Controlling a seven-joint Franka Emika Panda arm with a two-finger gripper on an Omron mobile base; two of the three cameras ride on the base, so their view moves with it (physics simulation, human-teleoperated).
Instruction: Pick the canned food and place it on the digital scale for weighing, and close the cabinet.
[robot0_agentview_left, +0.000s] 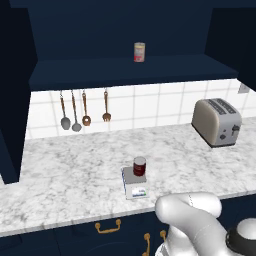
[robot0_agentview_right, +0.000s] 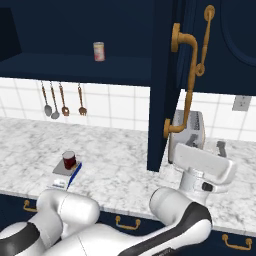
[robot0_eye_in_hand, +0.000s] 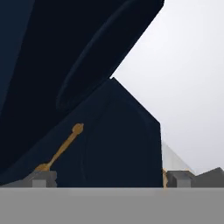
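Note:
The canned food (robot0_agentview_left: 139, 165) (robot0_agentview_right: 69, 160), short with a dark red label, stands upright on the grey plate of the digital scale (robot0_agentview_left: 135, 187) (robot0_agentview_right: 62, 179) near the counter's front edge. The navy cabinet (robot0_agentview_left: 125, 72) above is open. Its right door (robot0_agentview_right: 161, 80) swings out edge-on, with curved brass handles (robot0_agentview_right: 188, 75). My gripper (robot0_agentview_right: 210, 148) is just right of that door's lower end, in front of the toaster, open with nothing between its fingers. In the hand view the open gripper (robot0_eye_in_hand: 107, 180) looks up at a navy door panel (robot0_eye_in_hand: 118, 144) with a brass handle (robot0_eye_in_hand: 61, 151).
A taller pale can (robot0_agentview_left: 139, 52) (robot0_agentview_right: 99, 51) stands on the cabinet shelf. A silver toaster (robot0_agentview_left: 217, 121) sits at the counter's right. Several utensils (robot0_agentview_left: 82, 110) hang on the tiled wall. The left cabinet door (robot0_agentview_left: 10, 110) stands open at the far left.

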